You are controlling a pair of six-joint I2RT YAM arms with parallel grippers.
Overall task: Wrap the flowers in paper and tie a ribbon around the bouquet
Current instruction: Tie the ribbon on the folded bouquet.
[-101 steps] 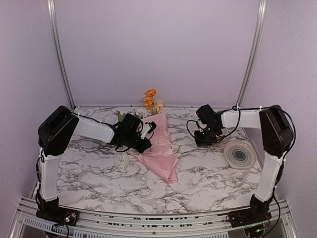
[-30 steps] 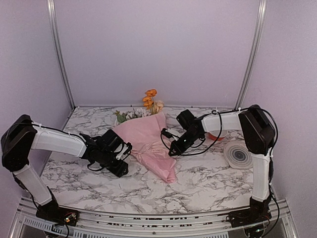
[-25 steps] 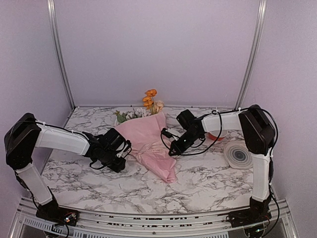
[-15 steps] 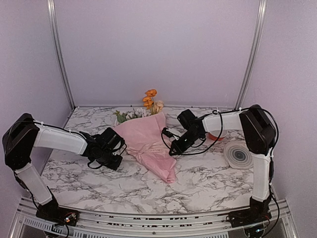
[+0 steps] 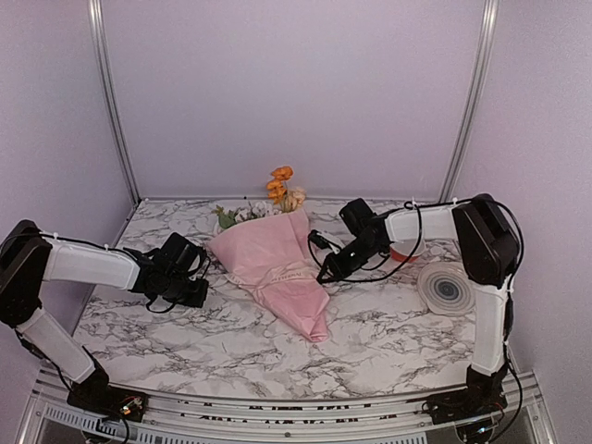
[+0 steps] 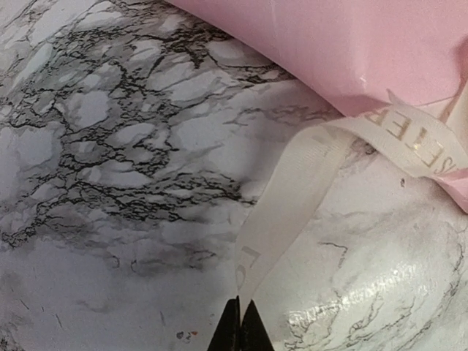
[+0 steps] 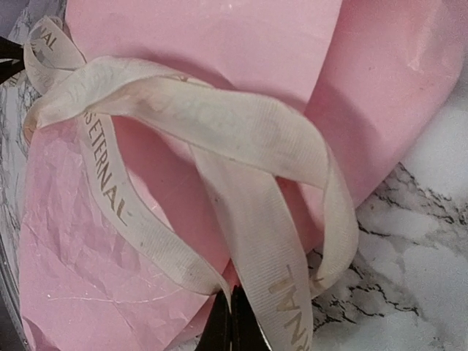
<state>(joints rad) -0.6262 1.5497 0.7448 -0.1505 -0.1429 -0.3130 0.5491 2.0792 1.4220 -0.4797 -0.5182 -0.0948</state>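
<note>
The bouquet (image 5: 282, 268) lies on the marble table (image 5: 388, 338), pointed tail nearest. Just left of it, the left gripper (image 6: 239, 327) is clamped on one end of the ribbon (image 6: 292, 194). The right gripper (image 7: 228, 322) pinches the other strand against the pink paper (image 7: 219, 44). Farthest back, the flowers (image 5: 280, 187) poke out.

Marble table (image 5: 388, 333): pink bouquet (image 5: 277, 268) lying mid-table; ribbon (image 6: 292, 197) trailing onto surface; round disc (image 5: 447, 289) near right edge.
</note>
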